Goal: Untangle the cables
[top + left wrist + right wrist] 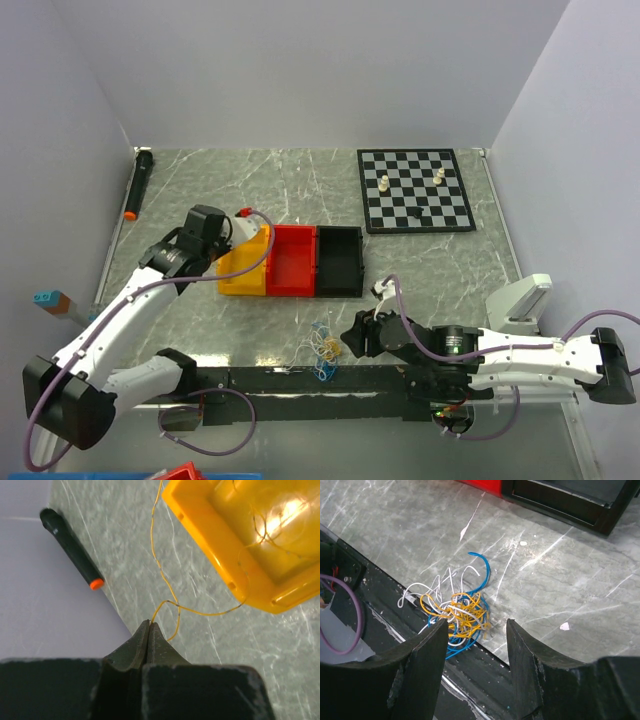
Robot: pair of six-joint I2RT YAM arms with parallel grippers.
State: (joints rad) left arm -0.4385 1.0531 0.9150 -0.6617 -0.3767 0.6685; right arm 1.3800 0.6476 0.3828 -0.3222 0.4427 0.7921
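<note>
The cables (322,348) lie as a small clump of blue, yellow-orange and white wires (457,612) at the table's near edge, partly over the black base rail. My right gripper (476,625) hovers just short of the clump, open, with nothing between its fingers; the overhead view shows it (352,335) to the right of the clump. My left gripper (150,623) is shut on a single thin yellow cable (160,570), which trails over the table into the yellow bin (240,545). From above, that gripper (243,214) is at the yellow bin's (245,268) far left corner.
A red bin (293,260) and a black bin (339,262) stand in a row to the right of the yellow one. A chessboard (416,190) with a few pieces lies at the back right. A black microphone with an orange tip (137,185) lies along the left edge.
</note>
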